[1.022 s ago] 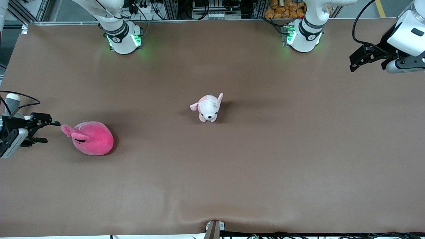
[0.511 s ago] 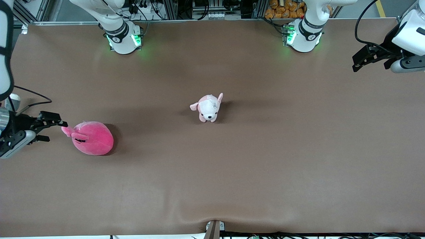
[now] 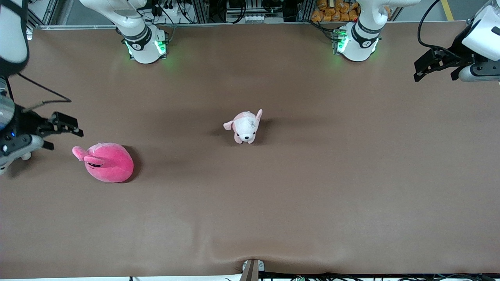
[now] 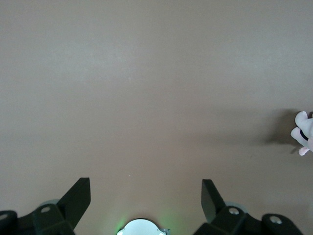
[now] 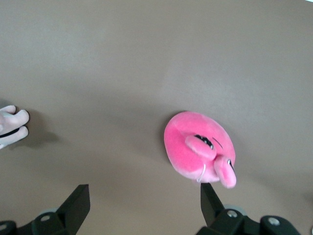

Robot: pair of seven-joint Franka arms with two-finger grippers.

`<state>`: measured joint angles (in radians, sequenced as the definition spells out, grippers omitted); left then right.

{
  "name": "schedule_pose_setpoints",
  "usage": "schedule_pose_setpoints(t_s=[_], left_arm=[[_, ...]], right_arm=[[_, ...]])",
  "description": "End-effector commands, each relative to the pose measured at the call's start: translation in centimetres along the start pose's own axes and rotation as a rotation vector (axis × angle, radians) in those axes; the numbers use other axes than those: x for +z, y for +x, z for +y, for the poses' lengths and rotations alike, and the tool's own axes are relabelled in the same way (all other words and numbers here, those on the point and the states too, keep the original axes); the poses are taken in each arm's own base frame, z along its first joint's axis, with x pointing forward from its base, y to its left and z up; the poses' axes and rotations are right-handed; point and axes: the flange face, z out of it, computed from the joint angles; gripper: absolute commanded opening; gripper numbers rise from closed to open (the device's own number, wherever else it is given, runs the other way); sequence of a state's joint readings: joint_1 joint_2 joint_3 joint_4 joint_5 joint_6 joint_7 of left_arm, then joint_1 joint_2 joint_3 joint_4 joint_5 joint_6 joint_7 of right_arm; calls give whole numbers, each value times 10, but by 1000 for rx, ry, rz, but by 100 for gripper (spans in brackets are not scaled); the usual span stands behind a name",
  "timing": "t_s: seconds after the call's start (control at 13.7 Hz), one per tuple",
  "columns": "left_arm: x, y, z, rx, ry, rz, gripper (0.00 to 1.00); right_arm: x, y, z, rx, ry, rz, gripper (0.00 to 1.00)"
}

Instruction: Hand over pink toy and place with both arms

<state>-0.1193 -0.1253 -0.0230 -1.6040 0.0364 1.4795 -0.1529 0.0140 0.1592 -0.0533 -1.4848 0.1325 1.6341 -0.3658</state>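
The pink toy (image 3: pixel 107 162) is a round hot-pink plush lying on the brown table toward the right arm's end, its ears pointing at that end. My right gripper (image 3: pixel 66 139) hovers open and empty high over the table, well above the ears, touching nothing. In the right wrist view the pink toy (image 5: pixel 198 149) lies ahead of the open right gripper (image 5: pixel 144 191), appearing close to one fingertip (image 5: pixel 206 191). My left gripper (image 3: pixel 434 77) hangs open and empty over the left arm's end of the table, well away from the toy. The left wrist view shows its open jaws (image 4: pixel 146 183) above bare table.
A small pale pink-and-white puppy plush (image 3: pixel 245 127) stands mid-table, its edge also showing in both wrist views (image 4: pixel 304 132) (image 5: pixel 12 126). The two arm bases (image 3: pixel 144 45) (image 3: pixel 357 43) stand along the table's edge farthest from the front camera.
The right gripper has lifted and swung toward the bases' side, moving away from the pink toy's ears. The left gripper has stayed put. Both plush toys stay put.
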Motion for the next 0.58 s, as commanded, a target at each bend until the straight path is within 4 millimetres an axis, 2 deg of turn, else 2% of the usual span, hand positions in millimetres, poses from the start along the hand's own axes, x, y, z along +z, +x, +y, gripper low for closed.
schedule_pose_setpoints(t_s=[0.0,0.15,0.51], left_arm=[[-7,-12,-3,19,-18,10,100],[-6,-22,-5,39,-17,7,100],[-12,-22,-6,53,-18,14,100]], right_arm=[[-26,-42,-15,116,-64,9,100],[-42,-63,-20,221,-81,24,100],[-53,-85,-18,437,-86,-63,100]])
